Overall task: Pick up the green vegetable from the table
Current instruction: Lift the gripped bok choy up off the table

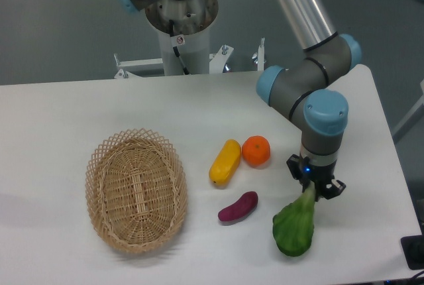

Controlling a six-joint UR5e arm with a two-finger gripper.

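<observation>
The green vegetable (294,228) hangs leaf-down at the front right of the white table (66,113), its pale stalk pointing up into my gripper (312,188). The gripper is shut on that stalk, pointing straight down from the blue-capped wrist. The leaf's lower end is near or just off the tabletop; I cannot tell if it still touches.
A woven wicker basket (136,189) sits at the front left. Left of the gripper lie a yellow oblong vegetable (225,162), an orange (256,150) and a purple eggplant-shaped piece (238,207). The table's right edge and front edge are close to the gripper.
</observation>
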